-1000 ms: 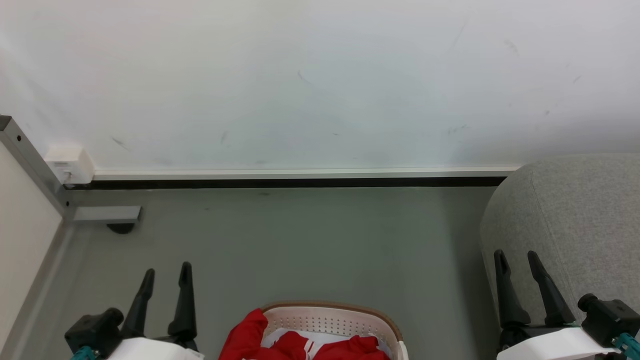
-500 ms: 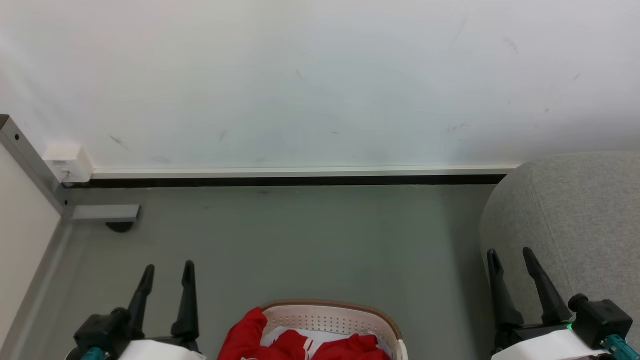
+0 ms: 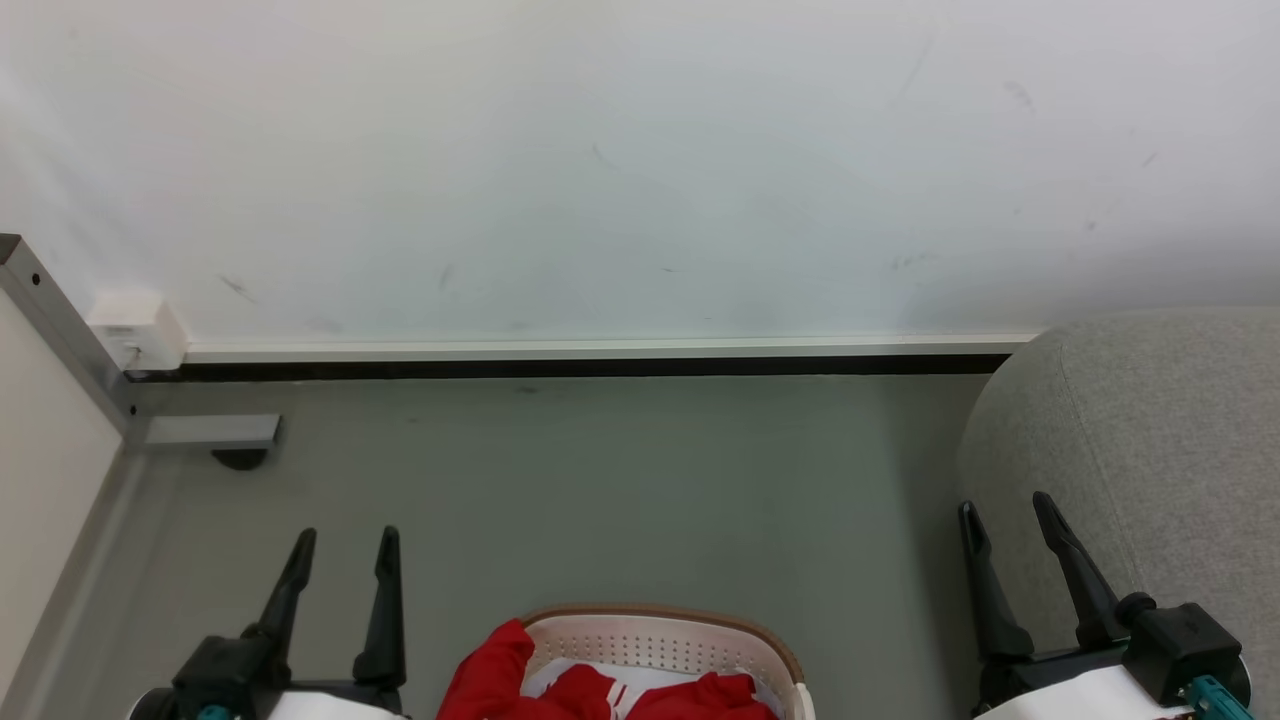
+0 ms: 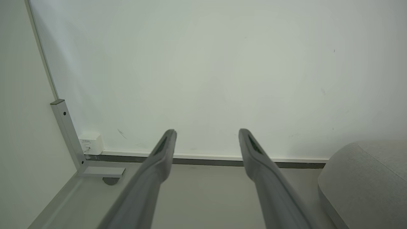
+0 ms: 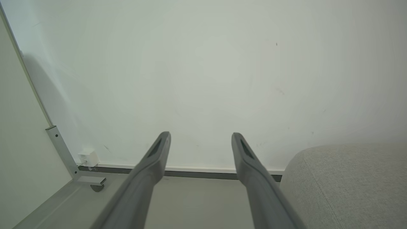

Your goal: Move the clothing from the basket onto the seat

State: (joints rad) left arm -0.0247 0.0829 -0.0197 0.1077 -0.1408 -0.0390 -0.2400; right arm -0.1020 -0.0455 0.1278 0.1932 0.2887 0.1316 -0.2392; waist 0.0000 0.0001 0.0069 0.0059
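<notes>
Head view: crumpled red clothing [image 3: 500,665] in cream basket [image 3: 655,643]; left claw [image 3: 347,535], right claw [image 3: 1004,503] agape.

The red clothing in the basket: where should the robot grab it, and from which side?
Probably the bunched fold of the bright red soft clothing spilling over the left rim of the cream-white holed plastic basket. It stands proud of the pile, so it could be pinched from above. The open left gripper is nearest, so approach from that side.
</notes>
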